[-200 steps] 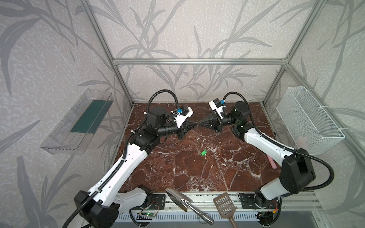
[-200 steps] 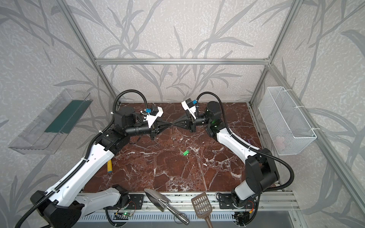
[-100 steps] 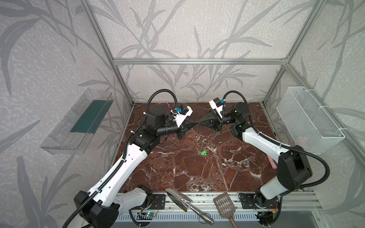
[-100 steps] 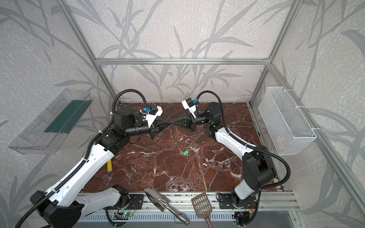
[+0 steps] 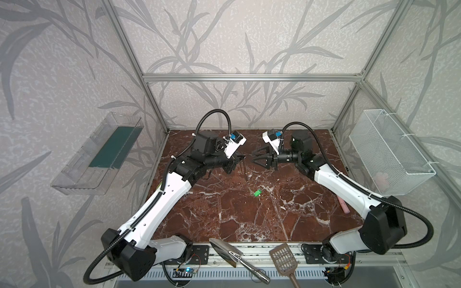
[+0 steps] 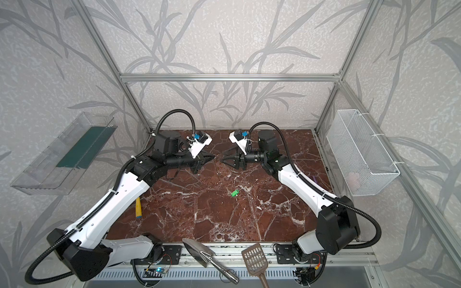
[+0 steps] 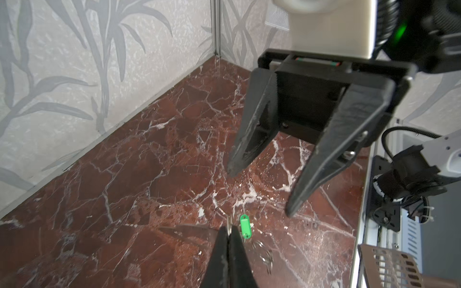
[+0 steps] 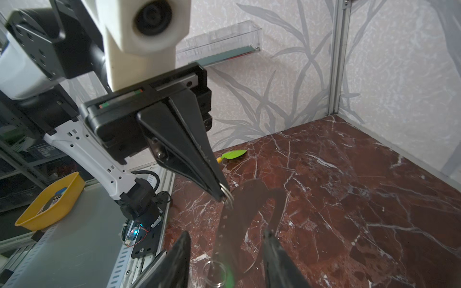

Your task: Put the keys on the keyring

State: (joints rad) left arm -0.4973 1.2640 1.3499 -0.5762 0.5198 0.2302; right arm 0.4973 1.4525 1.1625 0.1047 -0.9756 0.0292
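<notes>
1. Red-brown marble tabletop point(image 5: 224, 212) fills the floor in both top views. Your left gripper point(image 5: 240, 157) hangs above it, pressed shut on something too small to make out here. Your right gripper point(image 5: 252, 156) faces the left gripper, just beside it but apart, with its jaws partly spread and empty. The key point(image 5: 257, 192), green-headed, lies flat on the marble, apart from the left gripper and nearer the front rail.
2. From the right wrist you see the left gripper's jaws closed tight on the keyring point(image 8: 227, 195), a silver split ring poking out at the tips. The right gripper's own fingers point(image 8: 177, 259) stand with a clear gap and clamp nothing. Beyond the left gripper a lime-green scoop point(image 8: 233, 154) lies by the wall.
3. From the left wrist you see the left gripper's tips closed on a sliver of metal. The key lies on the marble just past them, untouched, with loose metal rings point(image 7: 264, 254) near it. The right gripper opposite holds nothing, its jaws about half spread.
</notes>
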